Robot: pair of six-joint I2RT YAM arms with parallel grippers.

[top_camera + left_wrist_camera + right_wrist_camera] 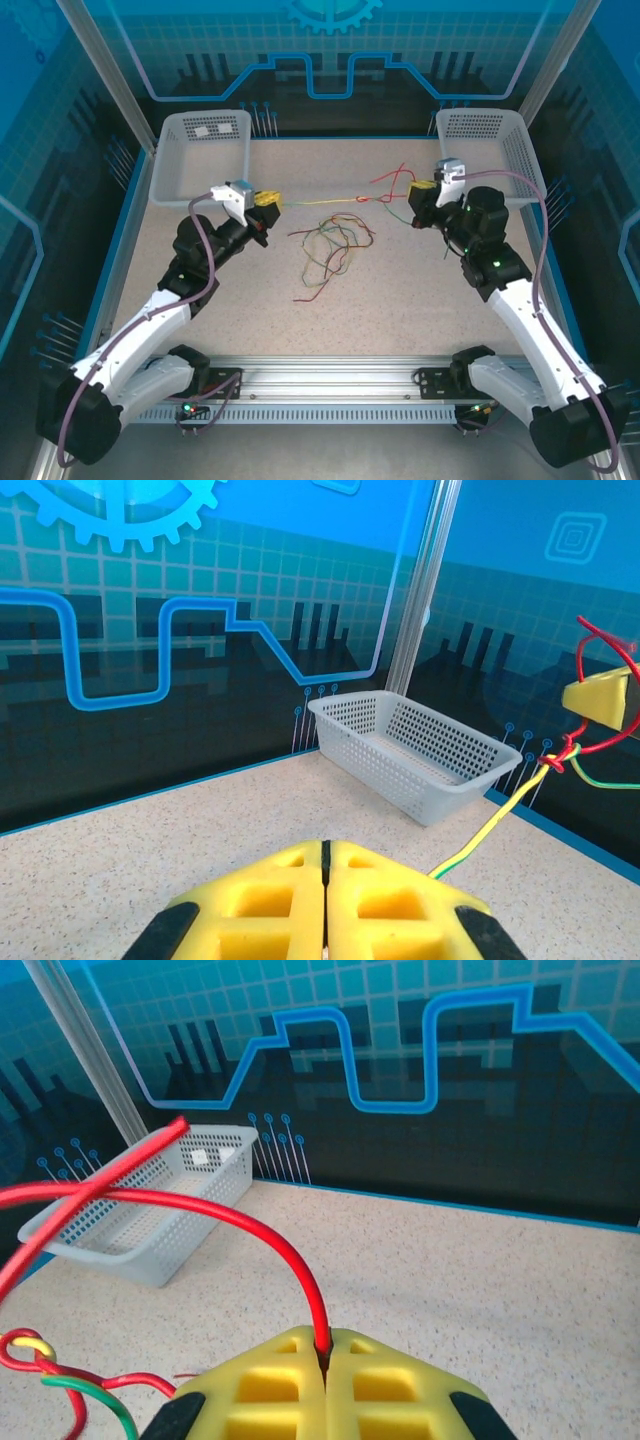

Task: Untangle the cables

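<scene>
My left gripper point(268, 200) is shut on a yellow cable point(320, 202), which runs taut to the right to a small knot point(365, 198). In the left wrist view the yellow foam fingers point(380, 890) are pressed together. The yellow-green cable point(490, 825) leads out from beneath them to the knot point(555, 760). My right gripper point(422, 188) is shut on a red cable point(270, 1240), which arches up from between its fingertips and loops left toward the knot point(30, 1345). A green cable point(100, 1395) joins there. More red, green and yellow cables point(325, 250) lie loosely tangled mid-table.
A white mesh basket point(200, 155) stands at the back left, just behind the left gripper. Another basket point(490, 150) is at the back right, beside the right gripper. Blue walls close in the table's back and sides.
</scene>
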